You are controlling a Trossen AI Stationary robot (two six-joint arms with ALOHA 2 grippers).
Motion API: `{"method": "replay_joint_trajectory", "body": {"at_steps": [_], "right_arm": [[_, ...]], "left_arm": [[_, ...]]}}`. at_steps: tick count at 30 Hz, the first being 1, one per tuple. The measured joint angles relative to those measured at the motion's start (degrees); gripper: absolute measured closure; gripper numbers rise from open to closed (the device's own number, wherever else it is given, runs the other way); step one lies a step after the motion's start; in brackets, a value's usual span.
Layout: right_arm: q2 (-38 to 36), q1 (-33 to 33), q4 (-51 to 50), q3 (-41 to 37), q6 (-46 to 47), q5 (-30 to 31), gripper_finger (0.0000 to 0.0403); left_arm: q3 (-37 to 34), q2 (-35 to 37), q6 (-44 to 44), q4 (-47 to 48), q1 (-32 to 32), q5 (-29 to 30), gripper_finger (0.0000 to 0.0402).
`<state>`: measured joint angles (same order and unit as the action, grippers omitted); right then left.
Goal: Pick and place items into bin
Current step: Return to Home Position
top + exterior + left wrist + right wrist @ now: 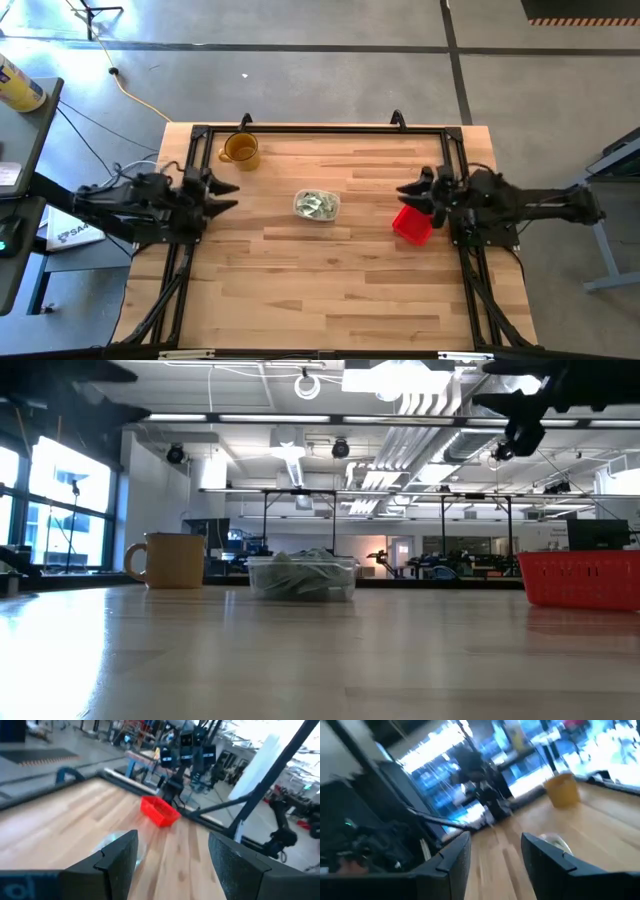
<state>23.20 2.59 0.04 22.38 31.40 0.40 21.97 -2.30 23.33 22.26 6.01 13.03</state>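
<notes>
As every packet (314, 205) we see lies in the bin (337, 207), nothing seems left. Our left claw (232, 196) and right claw (404, 195) gape empty.

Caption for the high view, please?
Left tool and right tool open at opposite table sides; clear bin holding packets at centre; amber mug, red basket nearby.
</notes>
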Motion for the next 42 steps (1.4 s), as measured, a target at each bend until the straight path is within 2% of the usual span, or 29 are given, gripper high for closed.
{"method": "replay_joint_trajectory", "body": {"at_steps": [5,11,16,20,24,26,29,32,35,40,42], "right_arm": [[-0.6,0.5,22.4,-12.9,-4.2,2.2,0.0236],[-0.3,1.9,29.0,-21.8,-7.8,1.4,0.023],[-0.3,3.6,25.1,-21.8,-16.6,-1.0,0.0231],[-0.3,7.9,18.4,-21.8,-18.8,-3.3,0.0235],[-1.5,13.7,18.4,-21.8,-18.8,-17.9,0.0237],[-3.3,16.0,17.3,-21.8,-18.6,-21.3,0.0235],[-6.7,17.8,10.5,-21.8,-17.4,-20.6,0.0233],[-10.2,17.4,8.3,-21.8,-16.0,-20.5,0.0235],[-13.3,16.7,6.5,-21.8,-16.7,-19.2,0.0237],[-15.4,16.8,2.9,-21.8,-17.5,-10.9,0.0233],[-14.7,16.8,2.5,-21.8,-14.9,-8.6,0.0233]], "left_arm": [[-7.4,0.8,0.4,-6.2,-1.2,0.6,0.0124],[-13.0,1.3,-3.2,-5.7,-1.7,0.8,0.0124],[-15.2,1.9,-8.1,-7.1,-1.7,1.0,0.0124],[-15.1,1.9,-10.8,-6.3,-2.5,4.4,0.0124],[-15.1,1.9,-10.5,-2.6,-6.5,2.5,0.0124],[-15.1,1.9,-9.5,-2.2,-9.1,0.1,0.0124],[-15.1,1.9,-8.4,-2.8,-12.5,-5.6,0.0124],[-15.1,1.9,-7.4,-2.3,-14.3,-8.9,0.0124],[-15.7,2.0,-7.5,-3.6,-14.7,-6.1,0.0124],[-15.7,1.7,-9.4,-3.3,-14.6,-4.0,0.0124],[-15.4,1.7,-9.0,-1.8,-14.6,-3.5,0.0124]]}}
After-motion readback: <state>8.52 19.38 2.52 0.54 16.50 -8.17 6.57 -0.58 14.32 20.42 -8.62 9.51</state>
